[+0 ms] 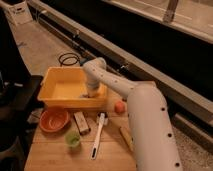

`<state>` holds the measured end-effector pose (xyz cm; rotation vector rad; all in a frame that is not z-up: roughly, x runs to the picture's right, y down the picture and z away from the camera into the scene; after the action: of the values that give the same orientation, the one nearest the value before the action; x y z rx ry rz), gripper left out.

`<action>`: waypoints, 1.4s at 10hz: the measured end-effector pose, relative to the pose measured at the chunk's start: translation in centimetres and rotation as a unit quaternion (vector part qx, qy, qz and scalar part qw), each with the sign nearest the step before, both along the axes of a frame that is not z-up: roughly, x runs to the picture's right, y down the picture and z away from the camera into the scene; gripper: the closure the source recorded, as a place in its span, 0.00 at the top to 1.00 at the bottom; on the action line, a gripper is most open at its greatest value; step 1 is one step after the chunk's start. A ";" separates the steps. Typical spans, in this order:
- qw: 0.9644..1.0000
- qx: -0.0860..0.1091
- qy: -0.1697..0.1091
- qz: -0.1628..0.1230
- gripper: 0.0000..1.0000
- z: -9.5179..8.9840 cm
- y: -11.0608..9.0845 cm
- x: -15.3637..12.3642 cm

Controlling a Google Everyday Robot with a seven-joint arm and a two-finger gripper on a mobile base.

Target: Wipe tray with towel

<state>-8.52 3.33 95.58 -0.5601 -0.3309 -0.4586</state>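
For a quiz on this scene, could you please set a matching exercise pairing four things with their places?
Things: 1 robot gripper; 2 round orange bowl; 3 small green cup; 4 black coiled cable.
Places: A floor behind the yellow plastic tray; B inside the tray, right end; C wooden table, before the tray's left front corner; D table, right of the bowl, nearer the camera.
Pairs: 1-B; 2-C; 3-D; 4-A.
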 end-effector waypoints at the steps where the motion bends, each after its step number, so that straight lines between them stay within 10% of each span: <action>1: 1.000 0.002 0.013 -0.007 0.00 0.2 -0.5 0.3; 6: 0.998 0.000 0.055 -0.026 0.00 2.9 -1.9 1.0; 14: 1.000 -0.024 -0.008 -0.014 0.00 0.2 2.6 -3.1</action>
<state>-11.66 5.95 95.80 -0.6091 -0.3494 -0.4833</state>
